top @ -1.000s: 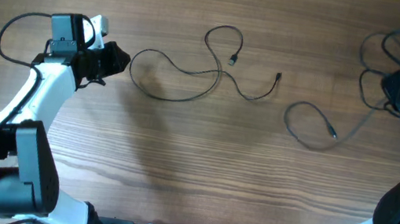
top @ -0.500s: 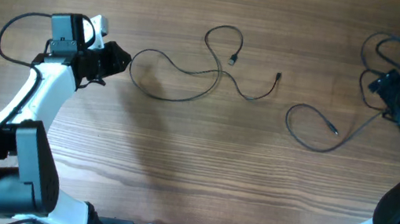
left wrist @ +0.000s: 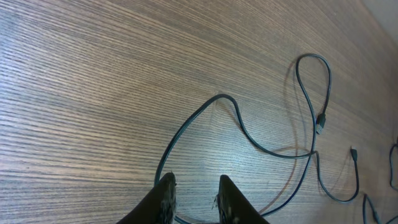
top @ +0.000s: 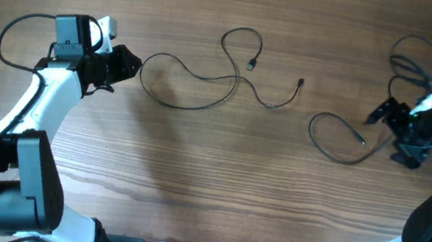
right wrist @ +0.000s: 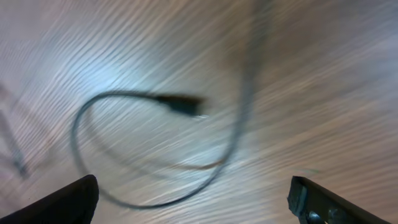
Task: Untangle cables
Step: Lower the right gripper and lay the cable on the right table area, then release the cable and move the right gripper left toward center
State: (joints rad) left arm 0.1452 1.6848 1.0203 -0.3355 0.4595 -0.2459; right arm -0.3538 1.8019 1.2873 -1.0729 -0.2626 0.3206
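Overhead, I see the left hand [top: 126, 63] just beside the left bend of the left cable [top: 237, 78], which loops and crosses at mid-desk [top: 206, 188]. Only the left wrist view shows its fingers [left wrist: 165, 198] set narrow, with a gap between them and the bend running under the tips. The right hand [top: 389, 137] hangs over the right cable [top: 343, 161], well apart from the left one. Its blurred wrist view shows the hand spread wide around the plug [right wrist: 180, 102]. Bare wood runs from both cables to the near edge.
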